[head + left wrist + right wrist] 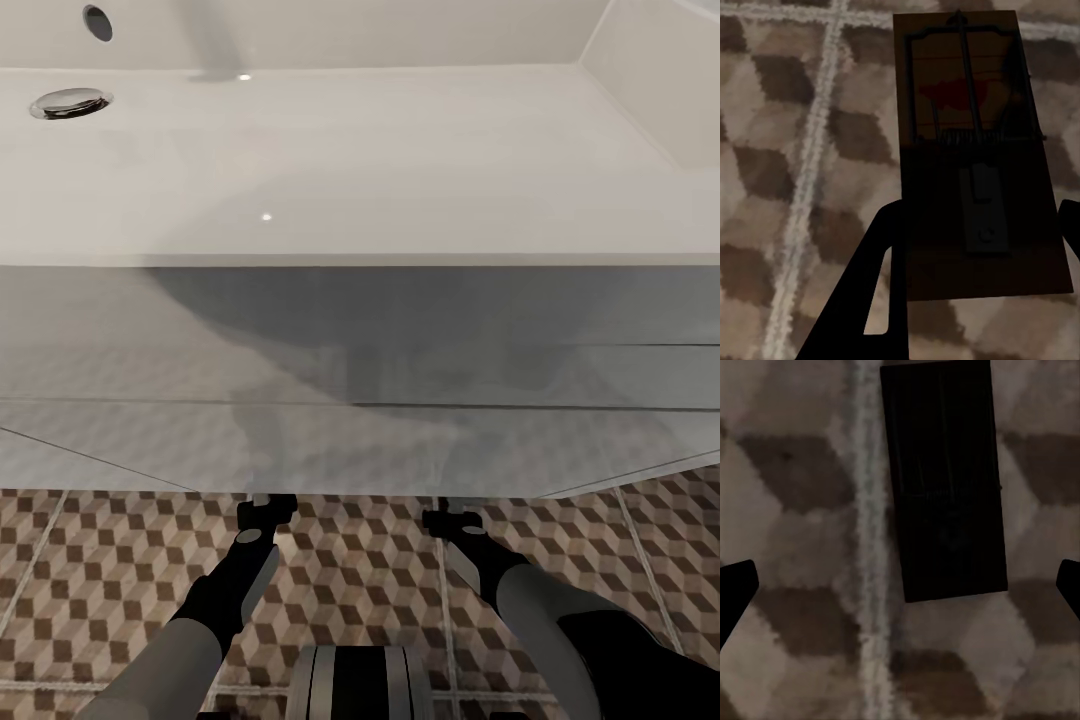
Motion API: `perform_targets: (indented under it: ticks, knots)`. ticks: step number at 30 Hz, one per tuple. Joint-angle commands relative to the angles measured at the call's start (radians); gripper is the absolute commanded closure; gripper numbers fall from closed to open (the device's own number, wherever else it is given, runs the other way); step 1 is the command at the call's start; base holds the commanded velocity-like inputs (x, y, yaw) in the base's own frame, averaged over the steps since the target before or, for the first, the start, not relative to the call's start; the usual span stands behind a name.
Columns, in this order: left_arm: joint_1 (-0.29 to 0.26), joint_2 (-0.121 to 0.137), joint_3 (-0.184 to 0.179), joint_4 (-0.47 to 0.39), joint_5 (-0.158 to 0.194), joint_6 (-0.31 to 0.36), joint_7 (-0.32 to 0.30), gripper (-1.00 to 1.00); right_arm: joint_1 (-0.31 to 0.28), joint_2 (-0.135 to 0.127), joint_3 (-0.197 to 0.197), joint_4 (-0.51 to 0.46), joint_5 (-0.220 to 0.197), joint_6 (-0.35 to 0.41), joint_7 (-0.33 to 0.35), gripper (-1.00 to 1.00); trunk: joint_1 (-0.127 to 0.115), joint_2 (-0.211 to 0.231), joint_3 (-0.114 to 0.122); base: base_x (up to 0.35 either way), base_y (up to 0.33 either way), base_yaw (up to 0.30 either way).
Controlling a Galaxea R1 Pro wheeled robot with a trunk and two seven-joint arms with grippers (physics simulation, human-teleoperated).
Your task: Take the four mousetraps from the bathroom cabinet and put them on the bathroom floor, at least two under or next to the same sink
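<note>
Head view bright, two small glints on the white sink (400, 160), soft grey shadow beneath; both wrist views dim and blurred, mousetrap (943, 480) nearly black against the floor (795, 472).

This is a home bathroom. A white shallow sink (330, 160) spans the head view, with a chrome drain (70, 102) set in its bottom and an overflow hole (97, 22) in its back wall, and it sits on a white wall-hung vanity (360, 380) whose glossy front ends above the floor. The floor (360, 580) below is laid with large tiles printed in a brown, beige and cream cube pattern with light grout lines, and the same tiling shows close up in both wrist views.
</note>
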Motion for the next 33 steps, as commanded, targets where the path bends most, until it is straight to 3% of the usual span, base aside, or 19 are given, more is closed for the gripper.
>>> perform_targets:
  ticks: [1, 25, 33]
  knots:
    - [0.0, 0.001, -0.006, -0.002, 0.007, 0.005, 0.008, 1.0, -0.001, 0.0, 0.009, 0.001, -0.009, -0.004, -0.004, -1.0, 0.0, 0.0, -0.001, 0.0, 0.0, 0.0]
    - [0.0, 0.001, -0.006, 0.0, 0.009, 0.009, 0.01, 1.0, -0.001, 0.0, 0.009, 0.001, -0.009, -0.004, -0.004, -1.0, 0.0, 0.0, -0.001, 0.0, 0.0, 0.0]
    - [0.0, 0.001, -0.006, 0.002, 0.01, 0.045, 0.01, 1.0, -0.001, -0.001, 0.009, 0.001, -0.009, -0.005, -0.004, -1.0, 0.0, 0.0, -0.001, 0.0, 0.0, 0.0]
